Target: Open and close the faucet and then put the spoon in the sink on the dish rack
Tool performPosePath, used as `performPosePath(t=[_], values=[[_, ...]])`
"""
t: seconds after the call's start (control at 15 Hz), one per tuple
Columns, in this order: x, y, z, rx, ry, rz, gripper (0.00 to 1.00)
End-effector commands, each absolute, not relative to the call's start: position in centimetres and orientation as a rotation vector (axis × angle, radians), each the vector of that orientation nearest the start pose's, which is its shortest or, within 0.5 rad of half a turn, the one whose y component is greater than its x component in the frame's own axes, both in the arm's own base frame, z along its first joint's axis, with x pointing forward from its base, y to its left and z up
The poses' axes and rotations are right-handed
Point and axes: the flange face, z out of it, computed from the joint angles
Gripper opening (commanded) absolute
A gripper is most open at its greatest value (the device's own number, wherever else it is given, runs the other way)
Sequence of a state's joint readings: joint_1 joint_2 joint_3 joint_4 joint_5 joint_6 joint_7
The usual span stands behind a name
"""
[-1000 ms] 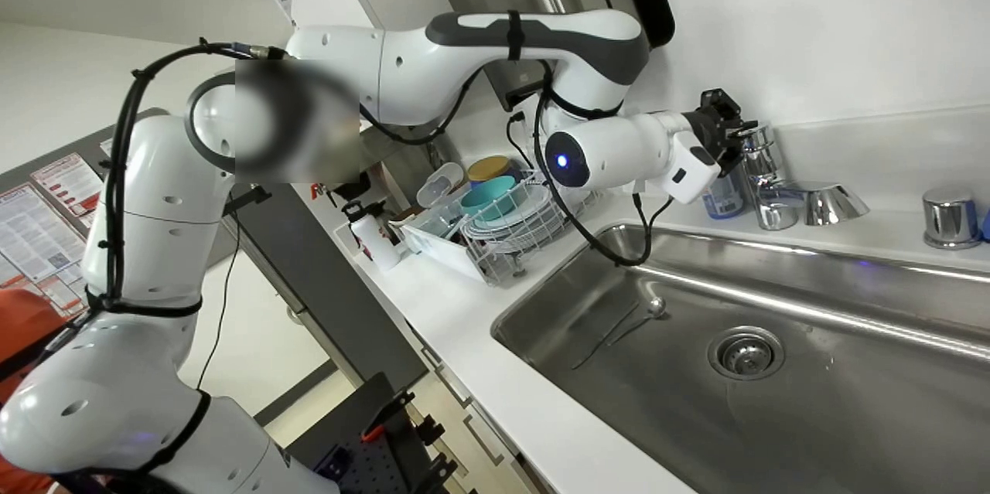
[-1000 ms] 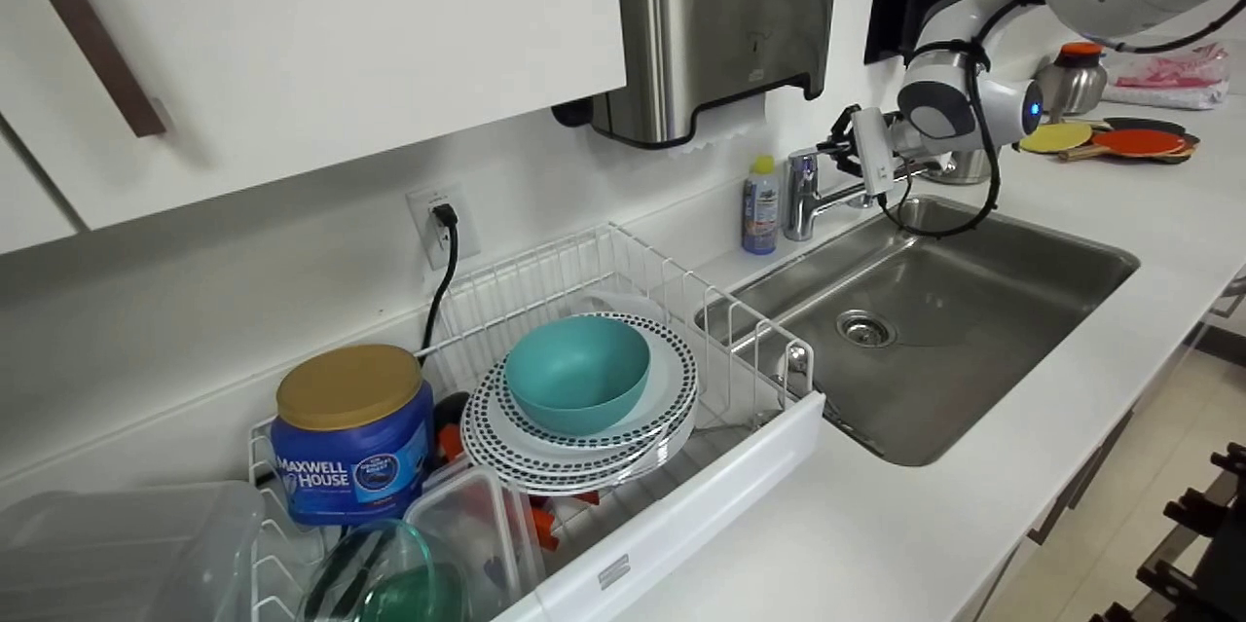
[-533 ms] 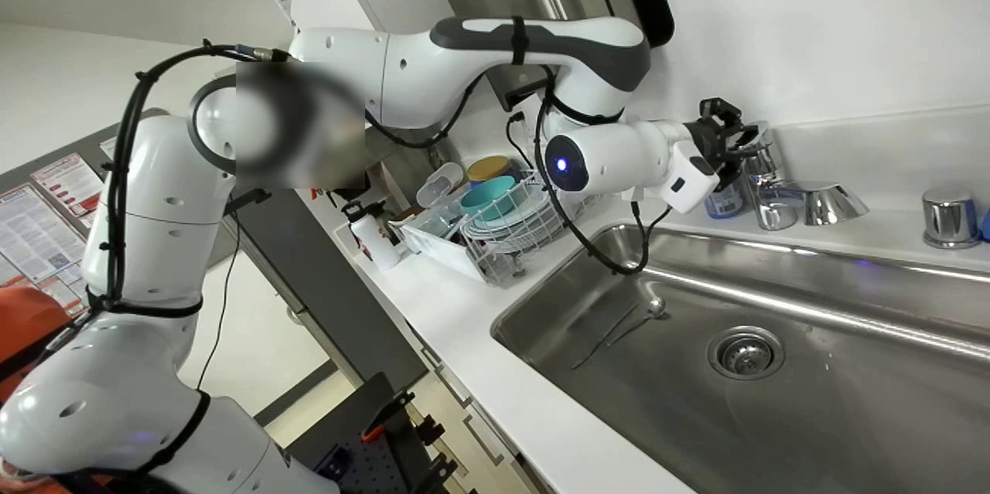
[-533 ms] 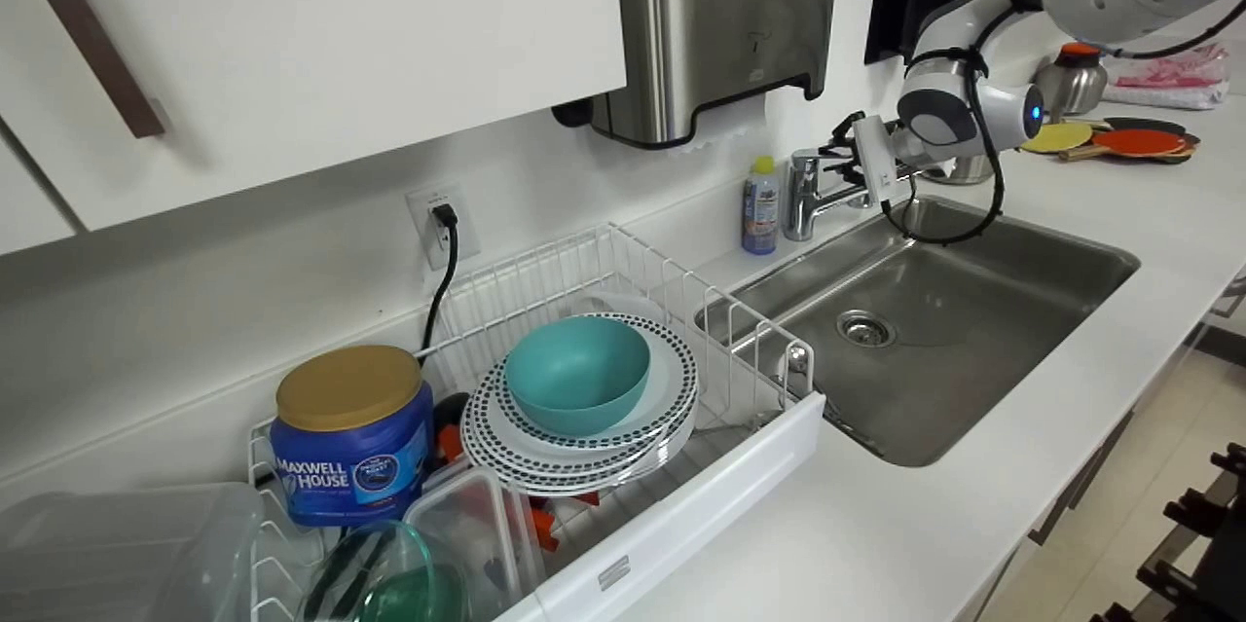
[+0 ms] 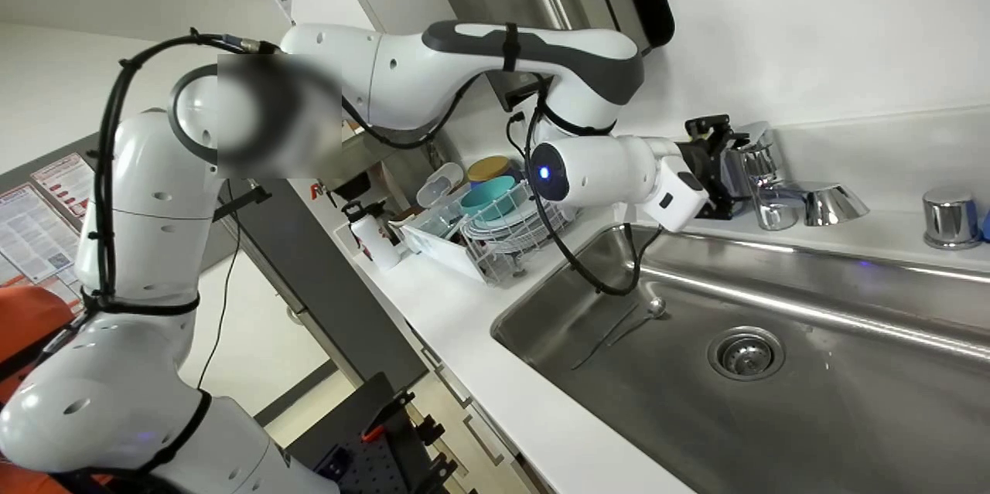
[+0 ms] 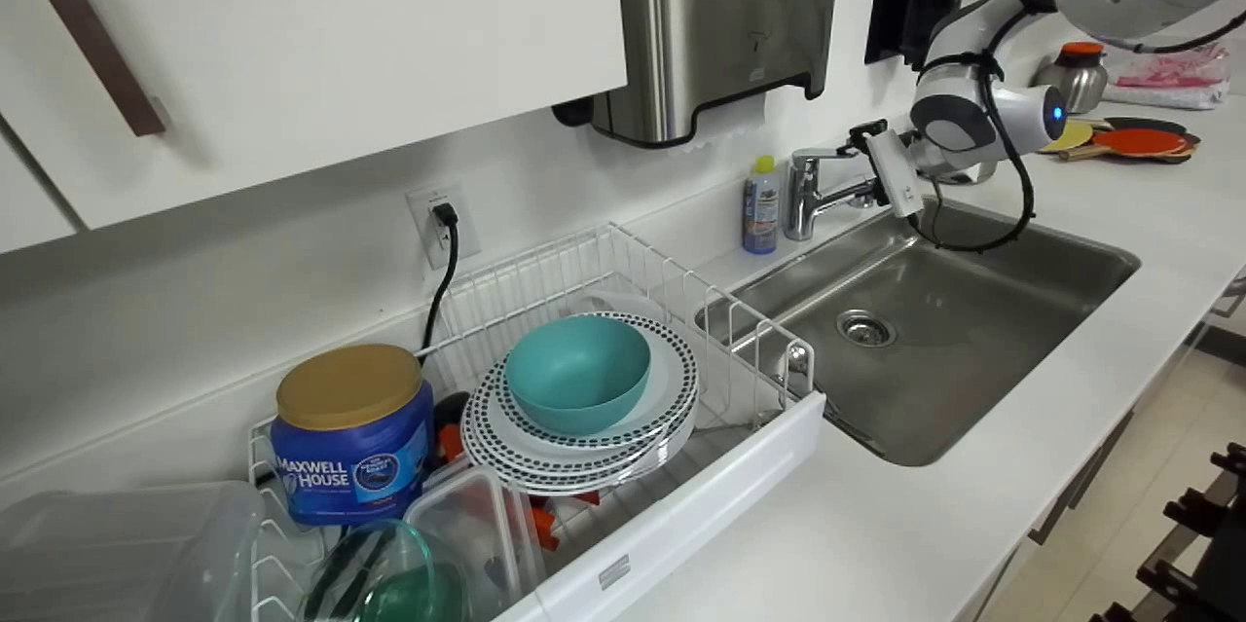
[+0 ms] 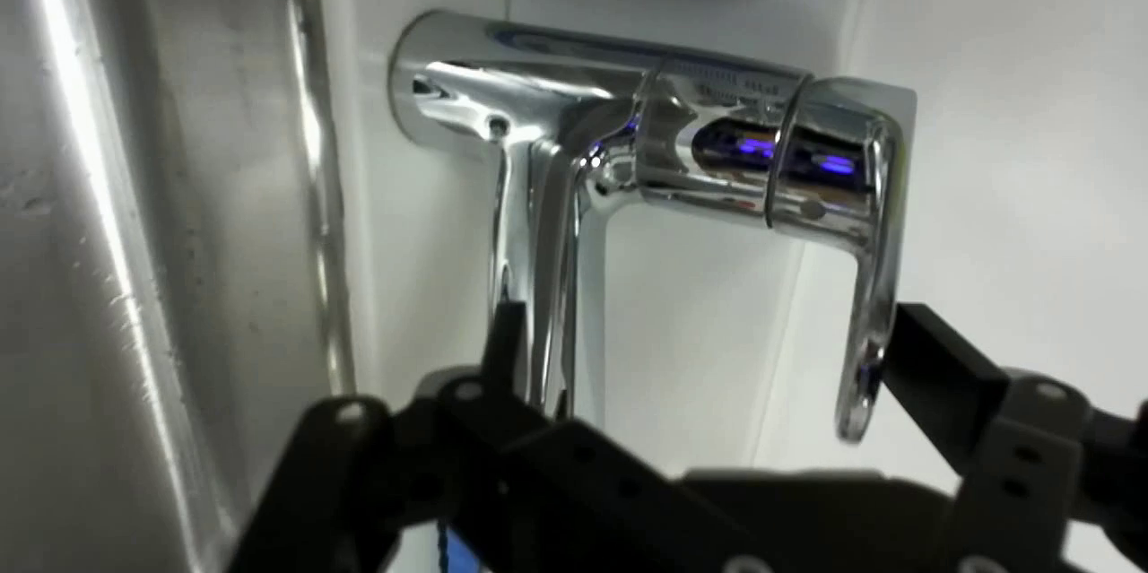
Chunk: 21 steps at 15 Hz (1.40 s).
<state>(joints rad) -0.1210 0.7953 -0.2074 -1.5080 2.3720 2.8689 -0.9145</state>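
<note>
The chrome faucet (image 7: 556, 98) fills the upper middle of the wrist view, its lever handle (image 7: 883, 286) pointing toward me. My gripper (image 7: 710, 322) is open wide. The lever's end appears between the fingers, close to the right one; whether they touch I cannot tell. The left finger overlaps the spout in that picture. In an exterior view the gripper (image 5: 739, 169) is right at the faucet (image 5: 776, 214), above the back edge of the steel sink (image 5: 812, 432). A spoon (image 5: 657, 308) with a round head lies in the sink. Beside the sink stands the white dish rack (image 6: 681, 530).
A spray can (image 6: 761, 208) with a yellow cap stands beside the faucet. The rack holds plates, a teal bowl (image 6: 576, 374) and a coffee tub (image 6: 352, 437). A steel dispenser (image 6: 730, 28) hangs on the wall. A chrome cylinder (image 5: 951, 217) sits behind the sink.
The gripper has opened from shut. It has come down lower and drawn back slightly from the faucet. Spoon and rack have stayed where they were.
</note>
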Motion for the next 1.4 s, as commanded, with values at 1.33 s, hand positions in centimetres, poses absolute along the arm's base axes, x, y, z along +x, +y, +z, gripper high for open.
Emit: performPosePath(t=[1.33], values=[[49.4,-15.5,26.9,-2.419,0.916,-0.826,1.00]])
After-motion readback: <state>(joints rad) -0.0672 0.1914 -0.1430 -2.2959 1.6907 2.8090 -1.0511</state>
